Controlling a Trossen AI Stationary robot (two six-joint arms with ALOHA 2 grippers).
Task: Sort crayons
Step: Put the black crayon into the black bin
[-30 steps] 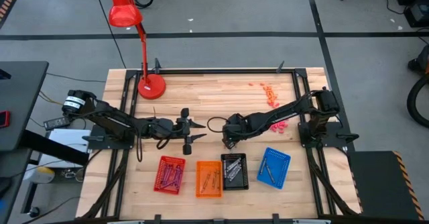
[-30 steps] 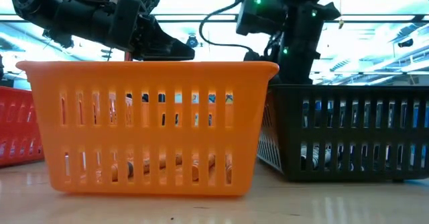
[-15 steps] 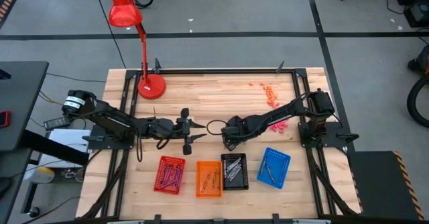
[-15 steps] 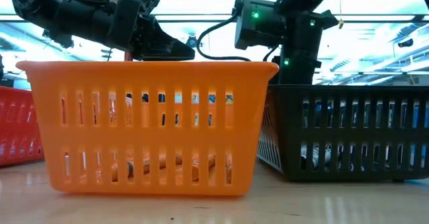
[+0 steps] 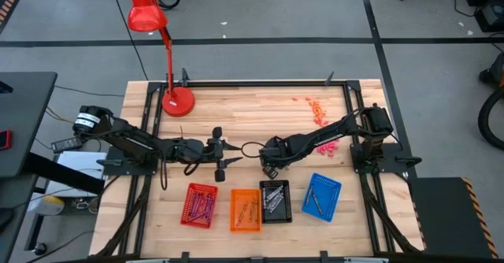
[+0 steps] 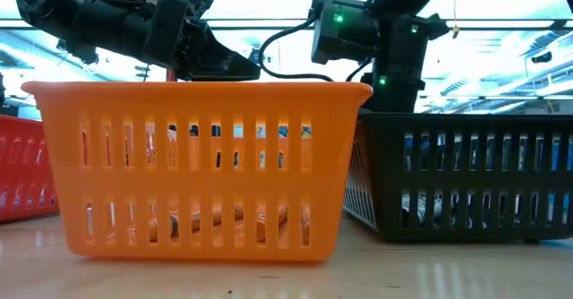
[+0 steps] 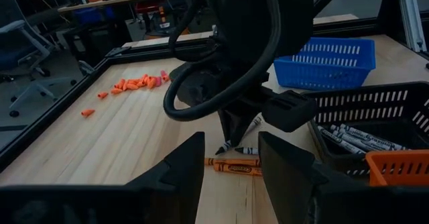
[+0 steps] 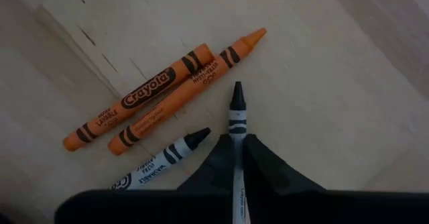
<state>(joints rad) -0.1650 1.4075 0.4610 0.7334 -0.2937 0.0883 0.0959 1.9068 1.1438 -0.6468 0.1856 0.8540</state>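
Right gripper (image 8: 236, 158), low in the right wrist frame, pinches a black paper-wrapped crayon (image 8: 236, 110) tip-forward off the pale wooden table (image 8: 322, 83), likely bound for the black mesh tray (image 5: 276, 201). Two orange crayons (image 8: 157, 93) and another black crayon (image 8: 164, 158) lie upper left of it, unsorted. Left gripper (image 5: 228, 154) waits mid-frame, jaws wide.

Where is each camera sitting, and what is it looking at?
High view: above, looking straight down at the table, both arms and four trays.
Low view: at tabletop height, facing the orange tray; arms above.
Left wrist view: on the left arm, its open fingers showing, facing the right arm.
Right wrist view: on the right gripper, shut on a black crayon.
Both wrist views share the orange crayons.
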